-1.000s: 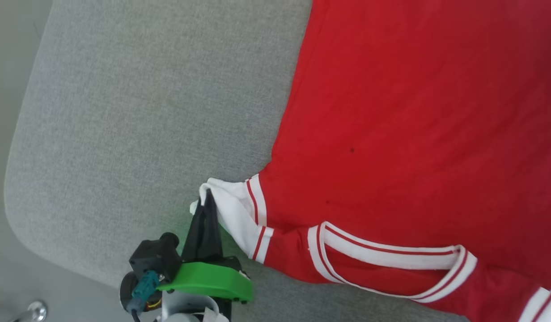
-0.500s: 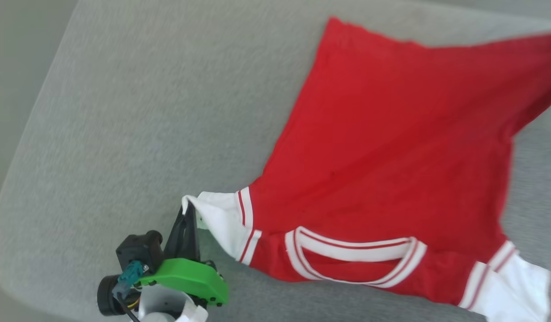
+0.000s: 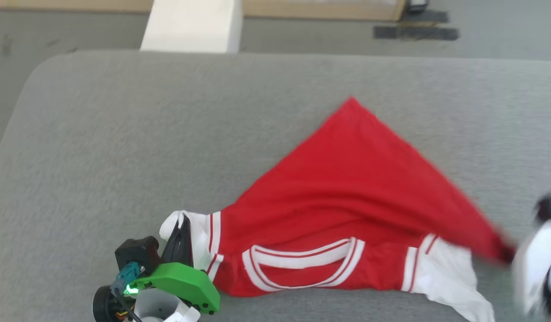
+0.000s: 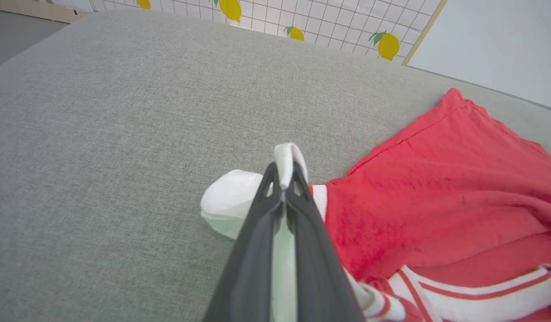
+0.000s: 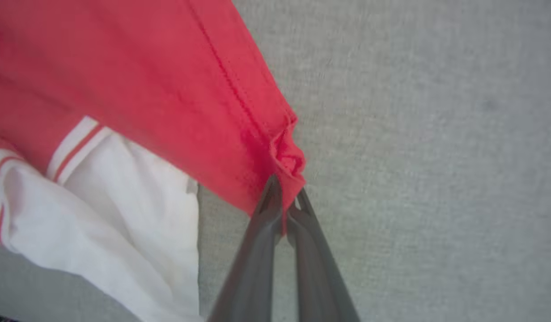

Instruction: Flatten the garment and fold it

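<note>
1. Head view: the red shirt (image 3: 347, 179) lies on the grey pad (image 3: 101, 134), right of the pad's middle and close to its near edge. Plain red cloth faces up, drawn into a triangle that peaks toward the pad's far edge.
2. Same view: the striped collar (image 3: 302, 261) sits along the pad's near edge, and the right sleeve (image 3: 450, 277) trails off toward the pad's near right corner.
3. Same view: my left gripper (image 3: 182, 220) is over the pad's near edge, left of middle. Its fingers are pressed together on the white left sleeve (image 3: 197, 237).
4. Same view: my right arm (image 3: 537, 259) is a pale blur at the pad's right end, where a red tip of the shirt runs to it. It is too smeared here to read the fingers.
5. Left wrist view: my left gripper (image 4: 284, 176) is closed tight, with a fold of white left sleeve (image 4: 233, 199) poking out past the tips. The rest of the sleeve rests on the pad (image 4: 123, 134), and a lemon-print wall (image 4: 302, 22) stands beyond the pad's far edge.
6. Right wrist view: my right gripper (image 5: 286, 192) is pinched on a crumpled red hem corner (image 5: 286, 156) of the shirt (image 5: 146, 89), raised over the pad (image 5: 414, 134). The white right sleeve (image 5: 123, 214) hangs beside it.
</note>
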{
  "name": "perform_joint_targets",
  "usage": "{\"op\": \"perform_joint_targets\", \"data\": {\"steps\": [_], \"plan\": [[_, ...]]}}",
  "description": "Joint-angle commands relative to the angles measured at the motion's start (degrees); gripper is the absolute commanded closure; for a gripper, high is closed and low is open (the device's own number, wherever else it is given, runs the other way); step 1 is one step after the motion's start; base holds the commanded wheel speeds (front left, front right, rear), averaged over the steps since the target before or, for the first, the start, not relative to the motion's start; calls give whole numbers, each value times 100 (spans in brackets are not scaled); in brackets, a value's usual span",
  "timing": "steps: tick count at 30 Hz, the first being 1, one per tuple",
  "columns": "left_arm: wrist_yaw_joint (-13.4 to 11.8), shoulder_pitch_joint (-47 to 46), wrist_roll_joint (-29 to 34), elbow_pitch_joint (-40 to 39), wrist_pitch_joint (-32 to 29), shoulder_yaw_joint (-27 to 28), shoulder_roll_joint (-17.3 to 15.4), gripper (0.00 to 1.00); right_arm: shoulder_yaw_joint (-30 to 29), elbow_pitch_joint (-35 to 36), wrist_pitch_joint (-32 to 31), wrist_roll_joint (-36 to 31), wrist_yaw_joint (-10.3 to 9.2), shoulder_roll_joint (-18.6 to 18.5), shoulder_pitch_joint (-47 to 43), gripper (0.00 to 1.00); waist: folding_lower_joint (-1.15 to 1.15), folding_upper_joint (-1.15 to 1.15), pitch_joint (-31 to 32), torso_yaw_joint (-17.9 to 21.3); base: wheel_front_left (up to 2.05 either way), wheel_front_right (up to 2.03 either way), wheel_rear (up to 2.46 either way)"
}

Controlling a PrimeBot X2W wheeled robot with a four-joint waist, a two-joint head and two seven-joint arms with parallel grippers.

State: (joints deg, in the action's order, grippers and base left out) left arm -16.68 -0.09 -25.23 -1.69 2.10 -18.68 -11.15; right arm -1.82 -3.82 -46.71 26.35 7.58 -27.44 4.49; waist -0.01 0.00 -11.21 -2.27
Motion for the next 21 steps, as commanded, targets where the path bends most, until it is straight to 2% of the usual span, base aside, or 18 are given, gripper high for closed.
{"op": "perform_joint_targets", "data": {"steps": [1,6,10,12,13,14,17,21], "plan": [[31,10,-77,56,22,13,-32,100,73,91,-124,-23,-9,147,-346,100,1,0,289,294,0,0,0],[61,-3,-144,191,45,8,-4,100,446,194,-599,177,-9,508,-1101,100,1,0,341,326,0,0,0],[51,51,-200,250,83,51,-9,100,297,279,-293,174,-9,694,-1138,100,1,0,405,392,0,0,0],[42,92,-225,265,89,77,-29,100,147,362,-3,158,-9,739,-1066,0,1,0,440,430,0,0,0],[34,115,-239,271,91,95,-43,100,59,435,206,173,-9,764,-996,0,1,0,467,455,0,0,0],[15,157,-258,267,80,130,-86,100,-186,649,873,175,-9,783,-750,0,1,0,502,509,0,0,0],[2,193,-258,251,59,142,-136,100,-355,889,1724,224,-9,920,-354,0,1,0,536,568,0,0,0],[-28,235,-268,210,58,160,-164,100,-169,969,2395,332,-9,1048,164,0,1,0,545,599,0,0,0]]}}
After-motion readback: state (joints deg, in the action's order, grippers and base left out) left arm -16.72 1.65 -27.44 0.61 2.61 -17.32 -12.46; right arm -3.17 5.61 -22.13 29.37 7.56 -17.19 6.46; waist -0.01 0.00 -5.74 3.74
